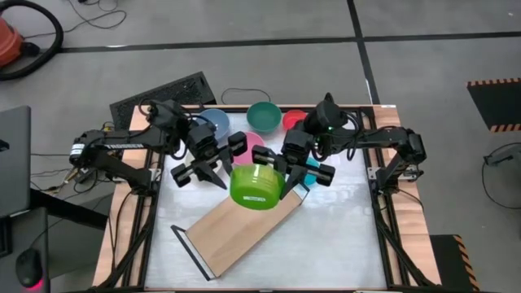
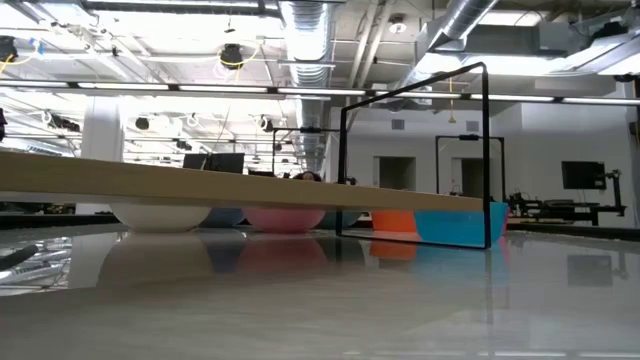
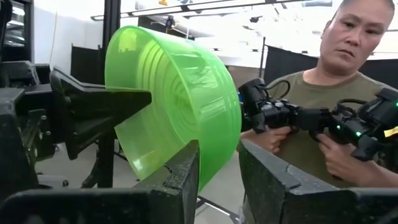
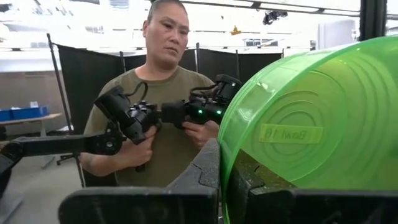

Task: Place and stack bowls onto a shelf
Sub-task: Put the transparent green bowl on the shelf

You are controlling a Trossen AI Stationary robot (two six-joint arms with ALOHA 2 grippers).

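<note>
My right gripper [image 1: 279, 181] pinching the lime green bowl's [image 1: 256, 185] rim, holding it tipped on edge above the shelf [image 1: 240, 232], my left gripper [image 1: 213, 173] just beside it, fingers parted, gripping nothing.

Lime green bowl [image 3: 177, 102] translucent glossy plastic; shelf [image 1: 236, 232] matt light wood; table [image 2: 400, 300] glossy.
</note>
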